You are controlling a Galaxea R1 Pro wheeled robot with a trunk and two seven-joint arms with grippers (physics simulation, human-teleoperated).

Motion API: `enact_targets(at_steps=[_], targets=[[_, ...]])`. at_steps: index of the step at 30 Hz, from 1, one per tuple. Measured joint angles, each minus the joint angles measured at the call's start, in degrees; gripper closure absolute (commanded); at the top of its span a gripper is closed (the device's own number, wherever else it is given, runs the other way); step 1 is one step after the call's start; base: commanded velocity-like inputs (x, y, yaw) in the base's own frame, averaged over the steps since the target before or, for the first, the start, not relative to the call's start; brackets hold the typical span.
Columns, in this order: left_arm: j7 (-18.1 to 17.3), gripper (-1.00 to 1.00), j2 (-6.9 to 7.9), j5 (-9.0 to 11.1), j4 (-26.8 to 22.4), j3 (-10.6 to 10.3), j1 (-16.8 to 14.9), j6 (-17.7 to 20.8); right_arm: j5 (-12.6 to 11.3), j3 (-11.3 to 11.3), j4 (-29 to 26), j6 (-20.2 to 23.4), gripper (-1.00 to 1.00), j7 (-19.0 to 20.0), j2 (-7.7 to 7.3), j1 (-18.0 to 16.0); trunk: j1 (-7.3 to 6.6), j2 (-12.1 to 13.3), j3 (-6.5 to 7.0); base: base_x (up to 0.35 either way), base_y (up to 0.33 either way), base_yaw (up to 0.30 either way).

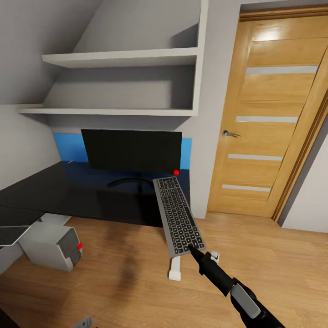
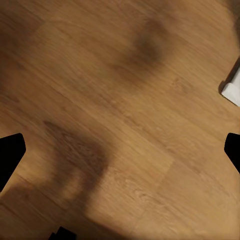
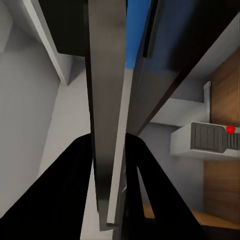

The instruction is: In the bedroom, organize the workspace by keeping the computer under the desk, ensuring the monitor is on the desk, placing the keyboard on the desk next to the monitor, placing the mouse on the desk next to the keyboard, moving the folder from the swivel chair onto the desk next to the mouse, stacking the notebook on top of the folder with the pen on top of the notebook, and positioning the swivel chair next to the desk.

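Note:
The monitor point(image 1: 132, 155) stands upright on the glossy black desk point(image 1: 54, 193), black screen facing me. My right gripper point(image 1: 193, 249) is shut on the near end of the grey keyboard point(image 1: 178, 216). The keyboard reaches lengthwise over the desk's right end beside the monitor's foot, and I cannot tell whether its far end touches the top. In the right wrist view the keyboard point(image 3: 107, 125) runs edge-on between the black fingers point(image 3: 65, 200). The light-grey computer point(image 1: 54, 246) sits on the floor at the desk's front edge, lower left. My left gripper point(image 2: 120, 150) hangs open over bare wood floor.
A white desk leg point(image 1: 175, 269) stands just below the keyboard. White shelves point(image 1: 123, 58) hang above the desk, and a blue panel point(image 1: 70, 148) lines the wall behind the monitor. A shut oak door point(image 1: 269, 123) is at the right, with wood floor point(image 1: 273, 264) before it.

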Motion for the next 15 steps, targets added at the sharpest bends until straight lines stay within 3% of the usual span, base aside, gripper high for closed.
enact_targets(at_steps=[7,11,15], targets=[[0.0,-1.00,0.00,0.0,0.3,0.0,0.0,0.0,0.2,-0.6,0.0,-0.2,1.00,-1.7,-0.33,0.0,0.00,0.0,0.00,0.000,0.000,0.000],[0.0,-1.00,0.00,0.0,0.3,0.0,0.0,0.0,0.1,-2.4,-0.3,-0.3,1.00,-6.0,-0.08,0.0,0.00,0.0,0.00,0.000,0.000,0.000],[0.0,-1.00,0.00,0.0,0.4,0.0,0.0,0.0,0.0,-5.8,-0.5,-0.9,1.00,-9.6,1.15,0.0,0.00,0.0,0.00,0.000,0.000,0.000]])
